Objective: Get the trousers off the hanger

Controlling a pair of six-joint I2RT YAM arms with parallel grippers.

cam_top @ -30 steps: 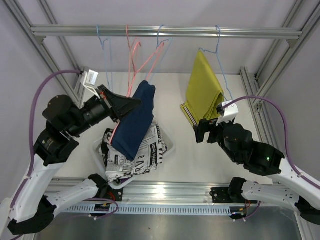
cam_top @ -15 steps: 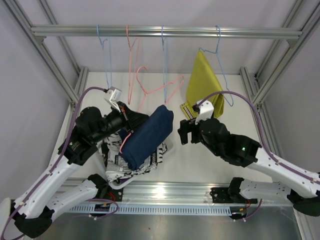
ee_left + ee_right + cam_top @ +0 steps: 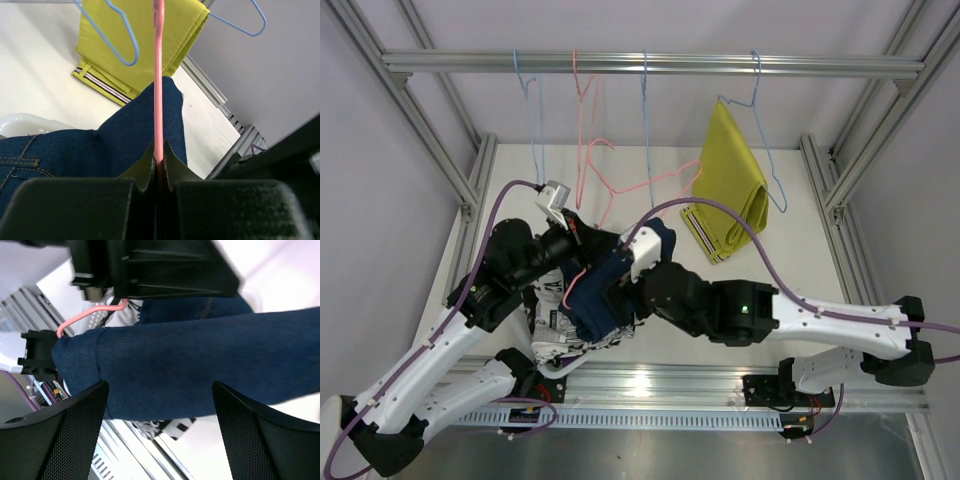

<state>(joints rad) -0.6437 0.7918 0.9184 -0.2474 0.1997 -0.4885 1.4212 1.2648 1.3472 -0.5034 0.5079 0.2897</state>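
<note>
Near left over the bench, left jaws clamp the pink hanger while right jaws gape around the navy trousers (probably soft, limp; grip the fold).

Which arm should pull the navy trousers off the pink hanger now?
Right. The right gripper is open right at the plain navy folded trousers, while the left gripper is shut on the pink wire hanger carrying them.
</note>
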